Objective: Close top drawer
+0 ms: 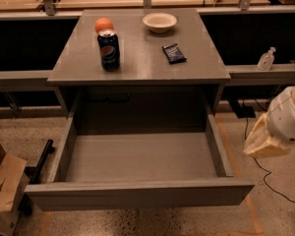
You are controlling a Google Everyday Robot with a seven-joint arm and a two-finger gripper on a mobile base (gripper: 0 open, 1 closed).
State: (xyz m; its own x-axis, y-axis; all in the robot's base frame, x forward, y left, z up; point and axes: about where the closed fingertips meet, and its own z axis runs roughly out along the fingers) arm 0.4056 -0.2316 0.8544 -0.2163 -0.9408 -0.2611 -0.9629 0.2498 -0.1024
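Observation:
The top drawer is a wide matte-gray box with a plain flat front. It is pulled far out of the cabinet toward me and its inside holds nothing. My gripper, cream-coloured on a white arm, hangs to the right of the drawer beside its right side wall, apart from it and over the floor.
On the cabinet top stand a Pepsi can, an orange, a white bowl and a dark snack packet. A sanitizer bottle is on the right ledge. A cardboard box and black cables lie on the floor.

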